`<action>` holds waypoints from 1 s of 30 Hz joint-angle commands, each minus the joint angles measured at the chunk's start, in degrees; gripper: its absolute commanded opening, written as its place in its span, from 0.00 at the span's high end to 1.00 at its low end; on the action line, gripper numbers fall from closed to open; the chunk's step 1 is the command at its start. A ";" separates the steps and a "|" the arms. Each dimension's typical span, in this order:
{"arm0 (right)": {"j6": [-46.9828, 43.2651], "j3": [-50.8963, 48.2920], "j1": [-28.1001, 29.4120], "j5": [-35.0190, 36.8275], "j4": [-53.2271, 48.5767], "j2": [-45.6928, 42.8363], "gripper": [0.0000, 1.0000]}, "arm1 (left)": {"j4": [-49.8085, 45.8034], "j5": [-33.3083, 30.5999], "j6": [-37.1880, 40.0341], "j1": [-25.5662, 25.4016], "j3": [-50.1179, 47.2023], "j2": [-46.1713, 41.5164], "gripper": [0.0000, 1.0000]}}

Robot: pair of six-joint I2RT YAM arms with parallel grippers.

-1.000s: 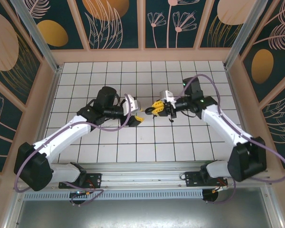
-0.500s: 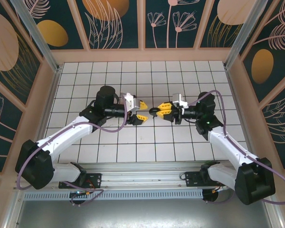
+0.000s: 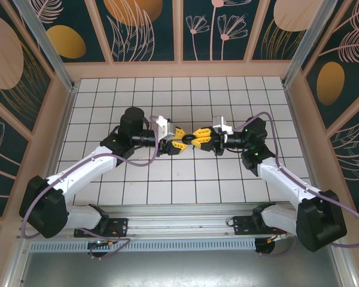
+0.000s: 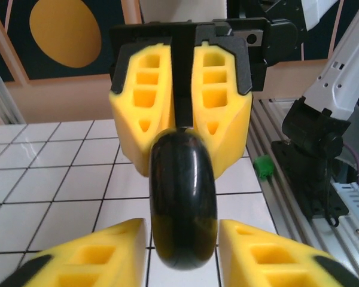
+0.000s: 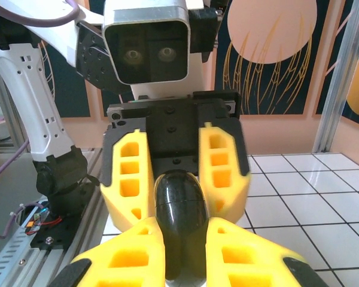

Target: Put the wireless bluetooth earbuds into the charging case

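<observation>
Black case [image 4: 183, 203] meets both pincers above the middle of the table [image 3: 137, 95]

The two arms have come together. The right pincer [image 3: 201, 138] has swung in from the right side, closed tightly on one end of the case, and the left pincer [image 3: 182, 139] has narrowed around the other end. I judge this to be a handover, or a two-handed hold for opening the lid, so no earbud can go in yet. The top view gives the meeting place, but the case is very small there. The left wrist view shows a thin gap beside one of its own fingers, so I cannot tell whether the left pincer grips already. The right wrist view shows the right fingers pressed on the case.
</observation>
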 commanded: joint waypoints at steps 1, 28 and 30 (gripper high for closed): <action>0.91 -0.28 0.75 1.04 3.56 0.31 0.91 | 1.71 2.06 0.09 -0.46 0.99 -0.03 0.74; -42.16 25.20 6.43 19.64 -56.73 6.21 0.52 | -28.76 -18.65 15.29 -0.50 10.18 1.33 0.89; -43.15 26.31 7.01 19.63 -57.43 7.78 0.52 | -28.60 -18.21 15.38 -0.51 10.19 1.26 0.89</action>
